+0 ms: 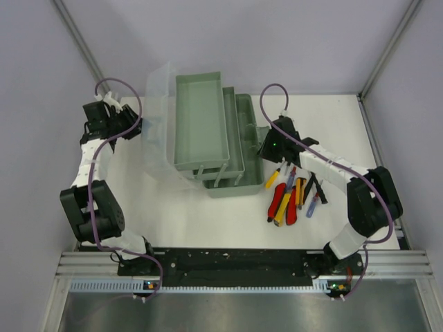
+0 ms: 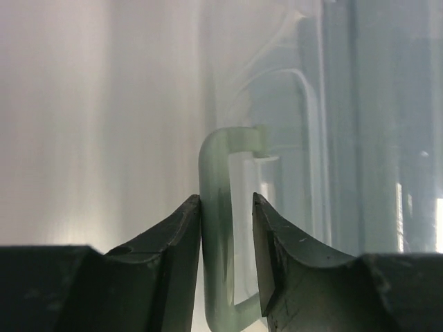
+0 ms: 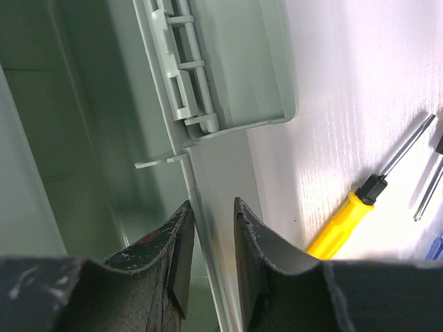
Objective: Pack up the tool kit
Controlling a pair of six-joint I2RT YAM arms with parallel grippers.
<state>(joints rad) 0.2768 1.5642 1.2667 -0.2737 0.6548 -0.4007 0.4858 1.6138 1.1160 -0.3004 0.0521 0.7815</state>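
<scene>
Toolbox (image 1: pixel 201 124) wide open, trays stepped out and bare as far as the overhead view shows, its clear lid (image 1: pixel 156 117) thrown back on the left side. Nothing packed yet, by the look of it: the pile of tools (image 1: pixel 291 197) lies just beside the toolbox's right wall, towards the near end.

Left claw (image 2: pixel 225 200) sits at the lid, straddling the pale green handle (image 2: pixel 211 235). One finger (image 2: pixel 181 235) touches it and the other stands off with a sliver of daylight, so that's a released claw, not a clench. Right claw (image 3: pixel 211 204) straddles the toolbox's right wall (image 3: pixel 201 232), one finger inside, one outside. Whether it pinches the rim or just brackets it, I cannot tell from this angle. A yellow screwdriver (image 3: pixel 342 221) lies just outside that wall.

My read: this is the opening-and-steadying step, and packing proper hasn't begun. The next move calls for a claw to come off the toolbox, most likely the right one, nearest the pile. It should go for a single tool and grip a handle clear of its neighbours, since they lie crossed and touching.

Hard to make out: the toolbox's bottom compartment, mostly hidden under the trays, and what's in the pile beyond red and yellow handles. No hammer I can pick out. The left wrist view is mostly glare through clear plastic.
</scene>
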